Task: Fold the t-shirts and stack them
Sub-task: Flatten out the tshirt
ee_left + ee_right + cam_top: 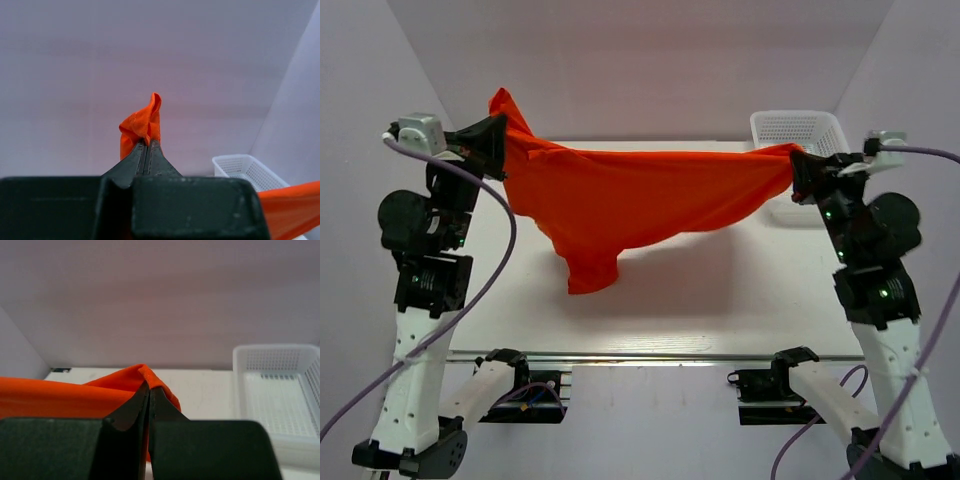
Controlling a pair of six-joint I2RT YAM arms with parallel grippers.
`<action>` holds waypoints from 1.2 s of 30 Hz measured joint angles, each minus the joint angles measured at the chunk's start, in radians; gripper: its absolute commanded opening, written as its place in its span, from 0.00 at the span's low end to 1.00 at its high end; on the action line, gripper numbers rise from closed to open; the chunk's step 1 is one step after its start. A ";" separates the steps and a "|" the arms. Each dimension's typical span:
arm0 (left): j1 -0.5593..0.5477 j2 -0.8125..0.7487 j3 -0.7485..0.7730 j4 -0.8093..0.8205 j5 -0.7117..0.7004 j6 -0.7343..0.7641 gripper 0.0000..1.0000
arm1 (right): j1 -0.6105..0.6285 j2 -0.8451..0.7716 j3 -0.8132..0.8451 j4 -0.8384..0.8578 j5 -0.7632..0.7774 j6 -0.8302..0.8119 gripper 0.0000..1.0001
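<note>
Left pincer (pixel 490 146) is clamped shut on a bunched corner of the t-shirt (pixel 630 200), up over the left rear of the table (pixel 740 310). A tuft of fabric pokes out past its tips. — Kim

Where does the shirt lie from there? — Raj

Straight off to the right. It hangs in the air as one span, long axis left to right, roughly parallel to the table's near edge. The top edge is taut and the body sags below it. — Kim

Is the sag even? — Raj

No. The lowest lobe hangs left of centre, nearer the left arm. Cannot tell whether it touches the table. — Kim

And the right end? — Raj

Right pincer (pixel 801 172) is closed tight on the far end of the cloth, just in front of the white mesh basket (pixel 800 128). Each arm holds its own end, so neither is nearer. — Kim

Likely next step is laying it flat. Both ends should drop together along that axis, clear of the basket. — Raj
</note>
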 measured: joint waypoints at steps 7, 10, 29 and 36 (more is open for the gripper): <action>0.003 -0.104 0.098 -0.109 0.005 0.002 0.00 | -0.001 -0.094 0.150 -0.084 -0.072 -0.014 0.00; 0.004 -0.146 0.158 -0.152 0.013 0.003 0.00 | -0.001 -0.132 0.183 -0.119 -0.083 -0.015 0.00; 0.004 -0.189 0.382 -0.303 0.107 0.017 0.00 | -0.001 -0.336 0.188 -0.214 -0.151 0.013 0.00; 0.005 -0.117 0.123 -0.228 0.015 0.017 0.00 | -0.002 -0.239 -0.037 -0.145 -0.108 0.038 0.00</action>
